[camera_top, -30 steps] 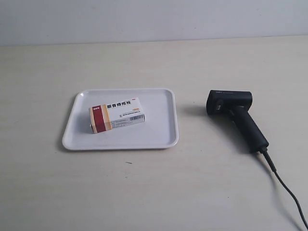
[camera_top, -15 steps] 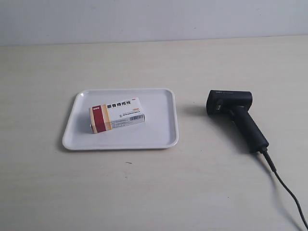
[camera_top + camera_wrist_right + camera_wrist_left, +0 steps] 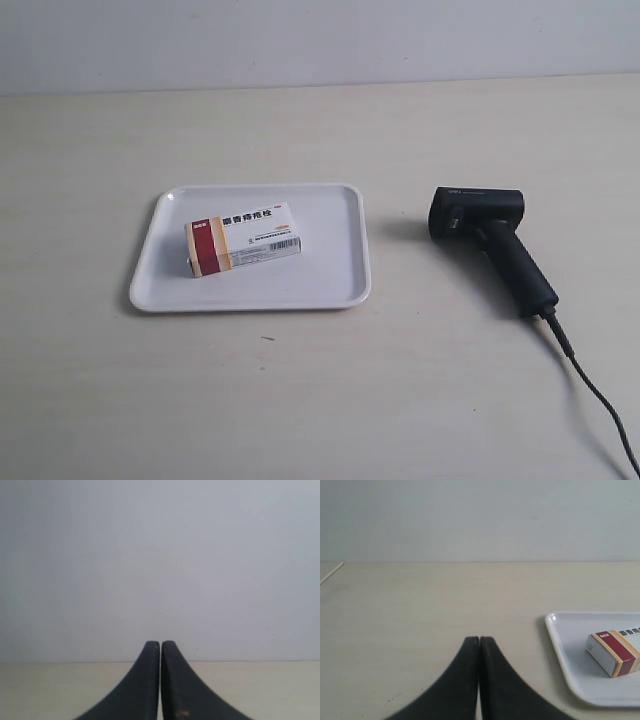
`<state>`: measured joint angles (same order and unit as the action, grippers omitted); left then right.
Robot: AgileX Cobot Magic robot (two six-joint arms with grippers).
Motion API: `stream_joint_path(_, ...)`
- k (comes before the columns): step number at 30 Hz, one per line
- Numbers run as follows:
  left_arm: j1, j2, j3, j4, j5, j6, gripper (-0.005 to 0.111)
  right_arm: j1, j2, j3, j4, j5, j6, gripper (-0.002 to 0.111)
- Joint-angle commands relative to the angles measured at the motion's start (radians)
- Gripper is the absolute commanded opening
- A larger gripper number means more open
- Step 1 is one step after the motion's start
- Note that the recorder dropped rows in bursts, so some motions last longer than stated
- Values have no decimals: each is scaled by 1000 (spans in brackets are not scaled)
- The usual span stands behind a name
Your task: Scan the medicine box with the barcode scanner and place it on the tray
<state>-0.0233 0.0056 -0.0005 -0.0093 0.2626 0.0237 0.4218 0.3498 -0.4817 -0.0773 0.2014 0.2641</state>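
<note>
The medicine box (image 3: 243, 238) lies flat on the white tray (image 3: 330, 280), its dark red and tan band toward the exterior view's left. The left wrist view shows the same box (image 3: 615, 652) on the tray (image 3: 560, 640), off to one side of my left gripper (image 3: 479, 639), which is shut and holds nothing. The black barcode scanner (image 3: 490, 240) lies on the table to the right of the tray in the exterior view, its cable (image 3: 595, 395) trailing to the lower right. My right gripper (image 3: 160, 643) is shut and empty, facing the wall. Neither arm appears in the exterior view.
The pale wooden table (image 3: 320, 400) meets a light grey wall (image 3: 320, 40) at the back. A thin pale stick (image 3: 331, 573) lies on the table far from the tray in the left wrist view.
</note>
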Motion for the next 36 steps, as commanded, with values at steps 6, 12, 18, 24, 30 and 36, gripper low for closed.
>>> stream_joint_path(6, 2, -6, 1, 3, 4, -11, 3, 4, -3, 5, -2, -9, -2, 2)
stream_joint_path(12, 2, -6, 1, 3, 4, -11, 3, 4, -3, 5, -2, -9, -2, 2)
stream_joint_path(18, 2, -6, 1, 3, 4, -11, 3, 4, -3, 139, 19, 13, -13, 2)
stream_joint_path(24, 2, -6, 1, 9, 4, -8, 3, 4, -3, 448, 26, -128, -18, 2)
stream_joint_path(30, 2, -6, 1, 9, 4, -8, 3, 4, -3, 477, 26, -129, -18, 2)
stream_joint_path(36, 2, -6, 1, 9, 4, -7, 3, -113, -134, 477, 26, -122, -18, 2)
